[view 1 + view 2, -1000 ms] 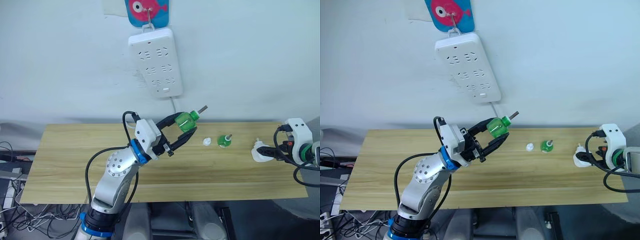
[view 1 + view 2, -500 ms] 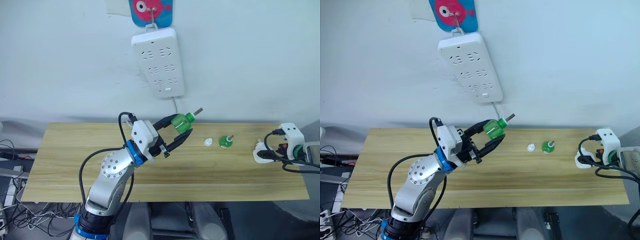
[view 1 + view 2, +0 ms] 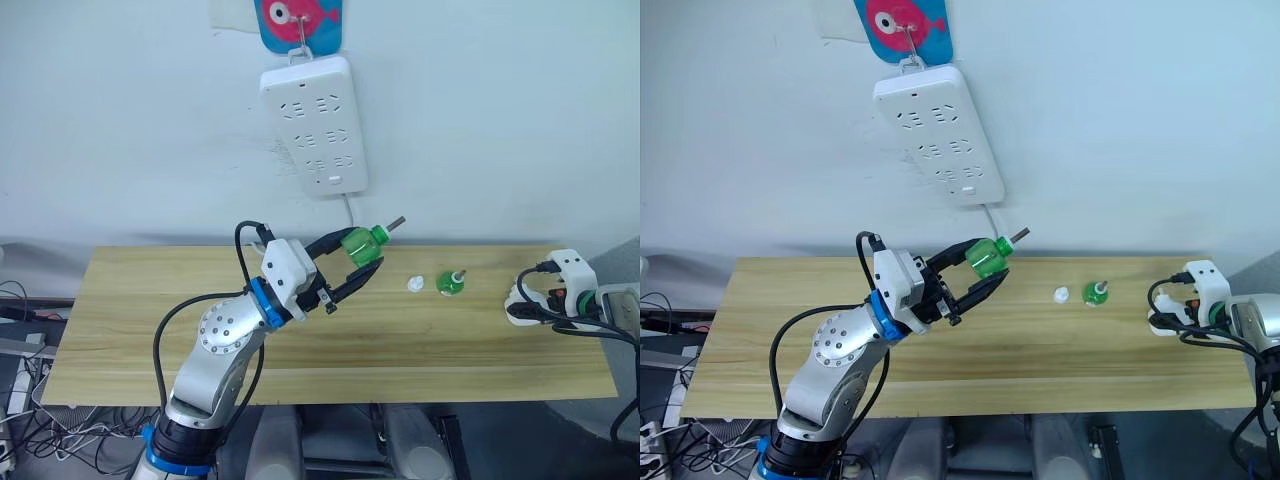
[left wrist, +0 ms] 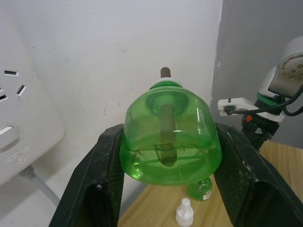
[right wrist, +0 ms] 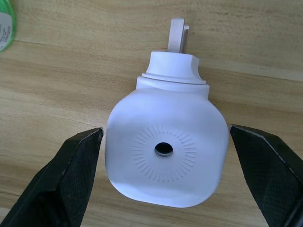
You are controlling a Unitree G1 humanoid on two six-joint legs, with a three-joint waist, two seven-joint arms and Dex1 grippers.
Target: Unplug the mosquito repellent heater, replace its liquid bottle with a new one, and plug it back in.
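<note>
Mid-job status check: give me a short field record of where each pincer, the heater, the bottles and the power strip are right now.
left pincer: shut on the green bottle, held above the table, wick toward the wall
right pincer: open, fingers either side of the heater, not touching
heater: lying on the table, unplugged, no bottle in it
second green bottle: upright on the table
white cap: beside that bottle
power strip: hanging on the wall, sockets free

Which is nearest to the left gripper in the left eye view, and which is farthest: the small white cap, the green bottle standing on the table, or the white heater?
Counting from the left gripper, which holds a green bottle:
1. The small white cap, on the table just to its right.
2. The standing green bottle, right beside the cap, slightly farther.
3. The white heater, at the table's right end, by the right gripper.
</note>
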